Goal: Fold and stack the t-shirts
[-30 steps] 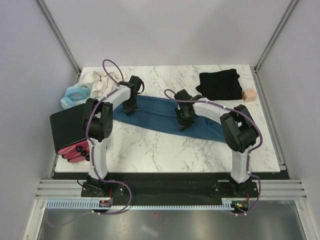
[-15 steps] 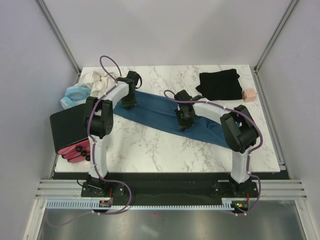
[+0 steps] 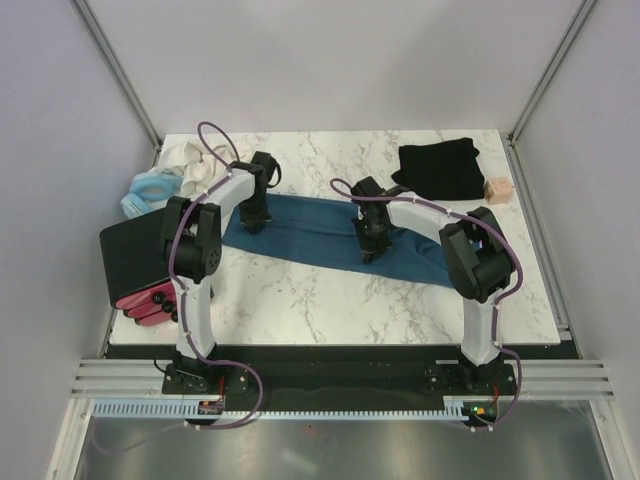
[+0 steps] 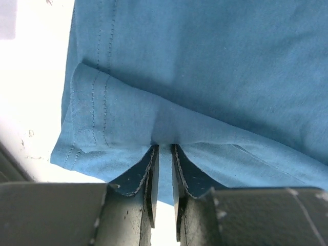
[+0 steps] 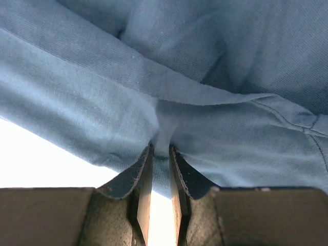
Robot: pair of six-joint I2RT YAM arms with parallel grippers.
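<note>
The teal-blue t-shirt (image 3: 310,235) lies as a long folded band across the middle of the marble table. My left gripper (image 3: 256,222) is shut on its left end; the left wrist view shows the fabric (image 4: 205,77) pinched between the fingers (image 4: 151,174), near a stitched hem. My right gripper (image 3: 371,250) is shut on the shirt's near edge right of centre; the right wrist view shows cloth (image 5: 169,72) pinched between the fingers (image 5: 145,174). The black t-shirt (image 3: 440,170) lies folded at the back right.
A pale blue ring-shaped item (image 3: 150,190) and a cream cloth (image 3: 195,165) lie at the back left. A small pink cube (image 3: 497,190) sits beside the black shirt. A black box (image 3: 135,255) over a red object (image 3: 148,305) stands at the left edge.
Both grippers keep hold of the teal shirt. The left gripper swung back and then forward again, dragging the shirt's left end; the band now lies flatter and the right gripper shifted slightly.
</note>
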